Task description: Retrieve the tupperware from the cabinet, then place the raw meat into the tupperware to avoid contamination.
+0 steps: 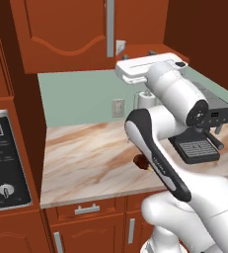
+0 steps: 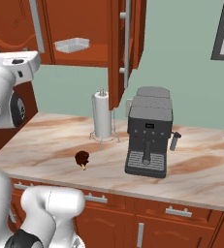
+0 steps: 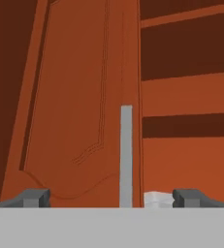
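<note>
Gripper (image 3: pixel 111 197) has its jaws spread wide with nothing in them, facing the closed left door of the cabinet (image 1: pixel 66 29), its silver handle (image 3: pixel 126 155) between the tips. The right door hangs open, tupperware (image 2: pixel 72 45) sits on the bottom shelf inside. Raw meat (image 2: pixel 82 158) is down on the marble counter (image 2: pixel 50 145), near the paper towel roll (image 2: pixel 103 115) and left of the espresso machine (image 2: pixel 149 131).

No text can be read; the oven panel (image 1: pixel 2 158) display is too blurred.
</note>
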Motion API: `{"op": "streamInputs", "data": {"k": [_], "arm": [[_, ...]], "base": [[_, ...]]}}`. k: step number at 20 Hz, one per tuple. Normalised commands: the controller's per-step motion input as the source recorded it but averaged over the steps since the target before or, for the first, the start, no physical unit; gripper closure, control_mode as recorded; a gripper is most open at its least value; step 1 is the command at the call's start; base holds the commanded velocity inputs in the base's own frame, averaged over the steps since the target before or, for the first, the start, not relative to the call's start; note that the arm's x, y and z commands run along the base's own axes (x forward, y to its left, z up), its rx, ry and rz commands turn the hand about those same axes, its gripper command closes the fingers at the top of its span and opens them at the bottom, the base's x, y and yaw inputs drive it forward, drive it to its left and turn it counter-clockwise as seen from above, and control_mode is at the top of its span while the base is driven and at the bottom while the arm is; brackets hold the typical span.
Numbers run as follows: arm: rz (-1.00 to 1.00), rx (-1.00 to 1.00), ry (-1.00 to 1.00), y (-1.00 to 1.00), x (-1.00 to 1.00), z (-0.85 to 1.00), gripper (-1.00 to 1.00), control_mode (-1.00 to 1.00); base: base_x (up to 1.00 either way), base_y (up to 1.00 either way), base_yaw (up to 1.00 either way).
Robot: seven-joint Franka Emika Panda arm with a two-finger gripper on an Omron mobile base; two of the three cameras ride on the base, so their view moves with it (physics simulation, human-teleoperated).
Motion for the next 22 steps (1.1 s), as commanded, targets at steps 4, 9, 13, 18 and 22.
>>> {"op": "streamInputs", "data": {"k": [4,9,13,18,22], "arm": [[0.0,-0.14,0.0,-0.06,0.0,0.0,-1.0,-1.0],[-0.01,-0.03,-0.02,0.0,0.14,0.0,-1.0,-1.0],[-0.02,0.0,-0.04,0.01,0.17,-0.05,-1.0,-1.0],[-0.02,0.0,-0.04,0.09,0.12,-0.09,-1.0,-1.0],[-0.03,0.0,-0.02,0.08,0.16,-0.03,-1.0,-1.0]], "base": [[0.0,0.0,0.0],[0.0,0.0,0.0],[0.0,0.0,0.0],[0.0,0.0,0.0],[0.0,0.0,0.0]]}}
